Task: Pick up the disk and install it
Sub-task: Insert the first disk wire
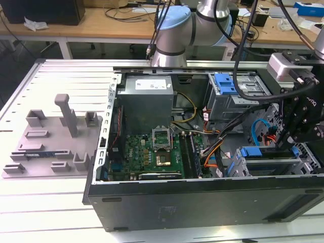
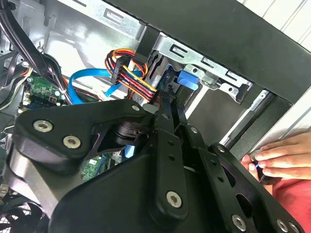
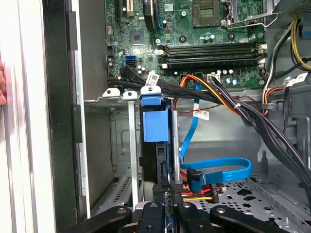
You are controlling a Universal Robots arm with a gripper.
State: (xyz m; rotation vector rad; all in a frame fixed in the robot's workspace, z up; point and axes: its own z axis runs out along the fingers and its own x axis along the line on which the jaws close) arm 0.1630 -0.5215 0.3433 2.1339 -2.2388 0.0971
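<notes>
Open computer case (image 1: 152,202) lying on its side on a white slatted table (image 1: 45,212), interior exposed. Motherboard (image 1: 147,152) in the case's middle; grey power supply box (image 1: 147,98) toward the case's far edge; bundled orange, red and black cables (image 3: 218,94) and blue flat cables (image 3: 218,170) between the board and the drive bays. Disk (image 3: 155,141): standing on edge in a drive bay at the case's near corner on the exterior view's right, blue carrier rails and blue end tab uppermost. Gripper (image 3: 171,187): black fingers drawn close together and clamped on the disk's edge. Grey plastic fixture (image 1: 55,142) on the table beside the case. A person's hand (image 2: 282,158) off to the side, away from the case.
</notes>
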